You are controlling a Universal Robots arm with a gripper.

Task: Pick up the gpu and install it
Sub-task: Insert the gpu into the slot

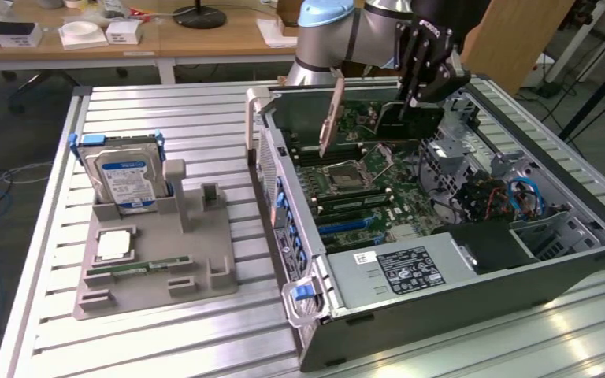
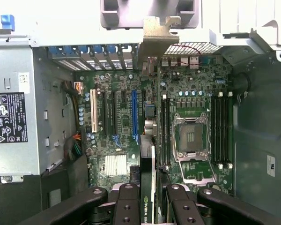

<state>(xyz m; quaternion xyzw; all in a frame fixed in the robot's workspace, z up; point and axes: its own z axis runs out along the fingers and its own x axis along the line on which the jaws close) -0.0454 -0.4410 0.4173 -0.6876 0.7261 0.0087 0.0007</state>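
Hand (image 1: 421, 94) is pinching the gpu (image 1: 402, 126) over the motherboard (image 1: 387, 185), mid-install; seating is likely calling for alignment with a slot (image 2: 135, 117).

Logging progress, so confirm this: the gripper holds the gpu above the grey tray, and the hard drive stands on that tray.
Wrong in one respect: the gripper holds the gpu above the open case, not the grey tray, as the exterior view shows. The hard drive does stand on the tray.
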